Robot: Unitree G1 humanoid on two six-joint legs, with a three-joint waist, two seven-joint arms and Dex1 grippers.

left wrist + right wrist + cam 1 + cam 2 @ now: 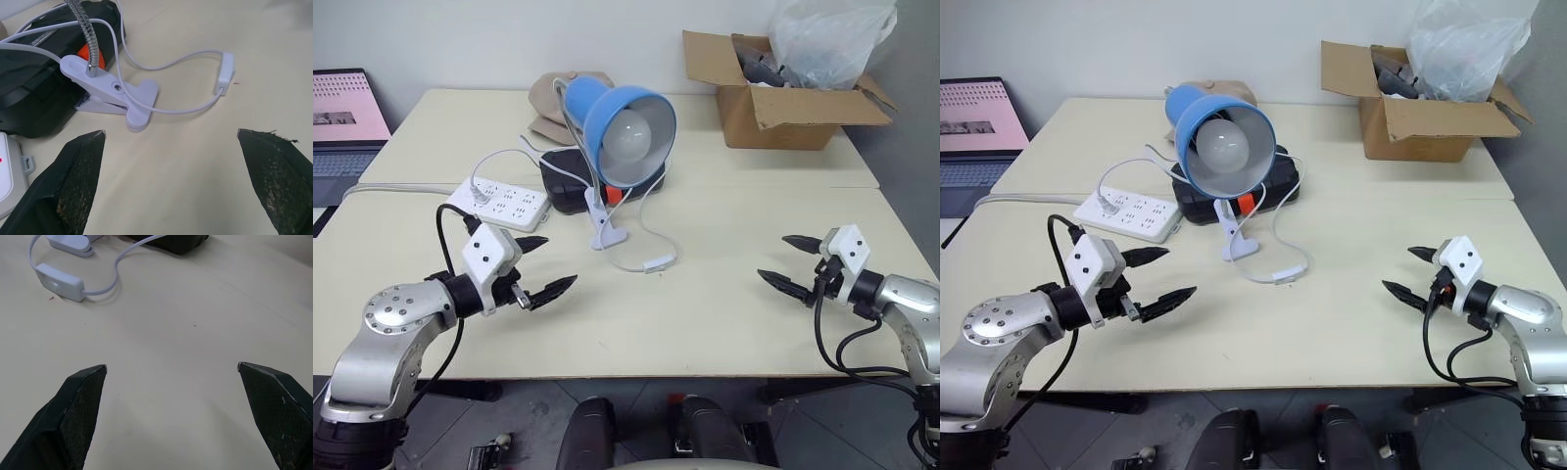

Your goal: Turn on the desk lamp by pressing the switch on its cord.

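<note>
The desk lamp [625, 127] has a blue shade and a round white bulb, unlit, facing me from mid-table. Its silver neck [87, 29] runs down to a white clip base [607, 231]. A thin white cord [641, 230] loops from the base to the small white switch [659, 262], which lies flat on the table just right of the clip. My left gripper [546, 264] hovers open to the left of the clip, nothing between its fingers. My right gripper [795, 261] hovers open well to the right of the switch [59, 281], also empty.
A white power strip [499, 201] lies left of the lamp, and a black case [570, 179] sits behind the clip. A cardboard box [783, 93] with a plastic bag stands at the back right. A laptop [342, 122] is at the far left.
</note>
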